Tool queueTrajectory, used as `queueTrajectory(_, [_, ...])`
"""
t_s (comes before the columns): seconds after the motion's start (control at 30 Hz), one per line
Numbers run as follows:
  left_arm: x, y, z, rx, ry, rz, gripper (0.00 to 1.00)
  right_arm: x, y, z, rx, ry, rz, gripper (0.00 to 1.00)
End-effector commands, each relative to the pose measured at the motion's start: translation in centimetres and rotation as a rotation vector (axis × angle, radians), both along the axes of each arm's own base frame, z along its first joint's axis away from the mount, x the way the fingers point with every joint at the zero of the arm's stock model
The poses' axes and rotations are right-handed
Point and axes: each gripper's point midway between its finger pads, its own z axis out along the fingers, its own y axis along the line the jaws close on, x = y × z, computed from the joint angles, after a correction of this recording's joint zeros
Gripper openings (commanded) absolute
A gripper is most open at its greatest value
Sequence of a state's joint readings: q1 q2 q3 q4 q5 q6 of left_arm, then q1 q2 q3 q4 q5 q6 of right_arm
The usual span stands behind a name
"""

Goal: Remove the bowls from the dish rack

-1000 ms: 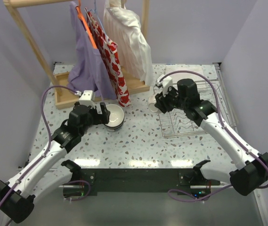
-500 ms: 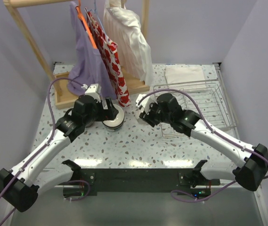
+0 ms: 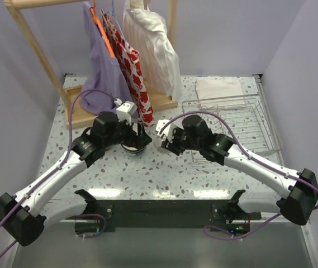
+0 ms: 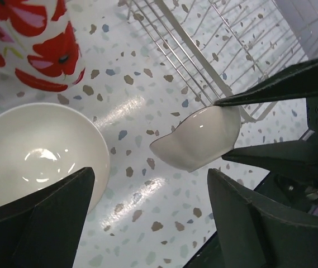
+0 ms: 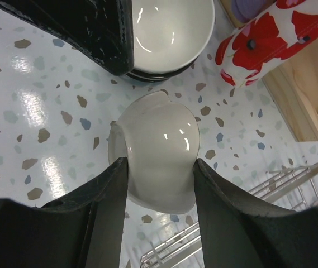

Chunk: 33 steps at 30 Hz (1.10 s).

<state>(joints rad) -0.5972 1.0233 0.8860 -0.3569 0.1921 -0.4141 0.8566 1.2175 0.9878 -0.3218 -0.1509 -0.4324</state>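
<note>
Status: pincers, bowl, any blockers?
Right pincer shut on white bowl, clear of dish rack. Left pincer open over bowl stack, possibly blocking the drop.

The bowl [image 5: 160, 134] in my right pincer [image 5: 159, 173] has a smooth, glossy glaze, cream-white, w/ lamp glints on it. My fingers [image 5: 105, 223] look like matt black plastic, faintly grainy. The stacked bowls [image 5: 172, 28] beside it show the same shiny ceramic finish, w/ darker glossy rims underneath. The table [image 5: 30, 111] is speckled, terrazzo-type, polished & v. reflective. The dish rack [image 4: 191, 49] is thin smooth wire, silvery-white, prob. coated metal. The hanging cloth [image 4: 47, 50] w/ red poppies is soft matt fabric. The rail base [image 5: 309, 95] is pale wood, matt, unvarnished-looking
</note>
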Motion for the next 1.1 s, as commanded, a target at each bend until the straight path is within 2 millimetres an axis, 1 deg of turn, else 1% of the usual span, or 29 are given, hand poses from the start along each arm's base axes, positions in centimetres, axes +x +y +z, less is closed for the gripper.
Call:
queueTrajectory(0.0, [-0.6,-1.9,3.3,0.011,-0.238,-0.255,0.85,-1.1,1.9,3.4,0.114,-0.041,0.111,0.00])
queueTrajectory(0.03, [-0.4,-2.1,3.3,0.019,-0.256,-0.287,0.84,-1.2,2.0,3.5,0.119,-0.038,0.117,0.00])
queueTrajectory(0.07, [-1.2,-2.8,3.7,-0.012,-0.256,-0.364,0.83,-1.5,2.1,3.6,0.127,-0.035,0.134,0.00])
queueTrajectory(0.1, [-1.3,-3.1,4.4,-0.022,-0.271,-0.402,0.83,-1.7,2.2,3.9,0.133,-0.035,0.142,0.00])
queueTrajectory(0.13, [-1.1,-3.3,4.1,-0.031,-0.257,-0.427,0.82,-1.8,2.1,3.9,0.135,-0.029,0.146,0.00])
queueTrajectory(0.17, [-1.9,-3.8,4.8,-0.064,-0.258,-0.495,0.81,-2.1,2.3,4.0,0.141,-0.025,0.156,0.00])
queueTrajectory(0.23, [-2.2,-4.2,4.6,-0.072,-0.252,-0.555,0.79,-2.3,2.2,4.3,0.148,-0.028,0.161,0.00])
queueTrajectory(0.27, [-2.9,-4.5,4.8,-0.091,-0.246,-0.601,0.78,-2.4,2.2,4.5,0.153,-0.027,0.166,0.00])
queueTrajectory(0.33, [-3.0,-4.4,4.3,-0.091,-0.221,-0.627,0.78,-2.7,2.1,4.9,0.167,-0.035,0.170,0.00])
queueTrajectory(0.37, [-3.4,-4.4,4.3,-0.107,-0.212,-0.653,0.78,-2.7,2.0,5.2,0.172,-0.037,0.169,0.00])
queueTrajectory(0.4, [-3.5,-4.3,4.2,-0.111,-0.205,-0.663,0.78,-2.8,2.0,5.3,0.178,-0.038,0.173,0.00])
queueTrajectory(0.43, [-3.3,-4.1,4.0,-0.114,-0.195,-0.660,0.78,-3.0,1.9,5.9,0.192,-0.047,0.176,0.00])
queueTrajectory(0.5, [-3.2,-3.7,3.8,-0.124,-0.177,-0.658,0.78,-3.1,1.8,6.1,0.200,-0.052,0.177,0.00])
queueTrajectory(0.53, [-2.8,-3.4,3.7,-0.131,-0.166,-0.648,0.77,-3.3,1.8,6.3,0.207,-0.053,0.182,0.00])
queueTrajectory(0.57, [-3.2,-3.5,3.8,-0.154,-0.154,-0.668,0.77,-3.3,1.7,6.4,0.209,-0.055,0.181,0.00])
queueTrajectory(0.63, [-3.3,-3.6,4.2,-0.196,-0.138,-0.682,0.76,-3.4,1.8,6.4,0.211,-0.052,0.186,0.00])
queueTrajectory(0.67, [-3.8,-3.8,4.2,-0.226,-0.119,-0.708,0.75,-3.5,1.8,6.4,0.213,-0.052,0.187,0.00])
queueTrajectory(0.7, [-3.9,-4.1,4.6,-0.254,-0.110,-0.716,0.75,-3.5,1.8,6.4,0.217,-0.052,0.186,0.00])
queueTrajectory(0.77, [-4.5,-4.3,4.3,-0.296,-0.066,-0.751,0.74,-3.5,1.9,6.4,0.223,-0.050,0.188,0.00])
queueTrajectory(0.8, [-4.6,-4.5,4.4,-0.312,-0.059,-0.757,0.73,-3.5,1.9,6.4,0.228,-0.051,0.187,0.00])
queueTrajectory(0.87, [-4.9,-4.5,3.9,-0.324,-0.032,-0.767,0.71,-3.5,1.9,6.5,0.232,-0.052,0.186,0.00])
queueTrajectory(1.07, [-4.7,-4.5,2.9,-0.328,0.000,-0.749,0.69,-3.5,2.0,6.6,0.240,-0.056,0.189,0.00])
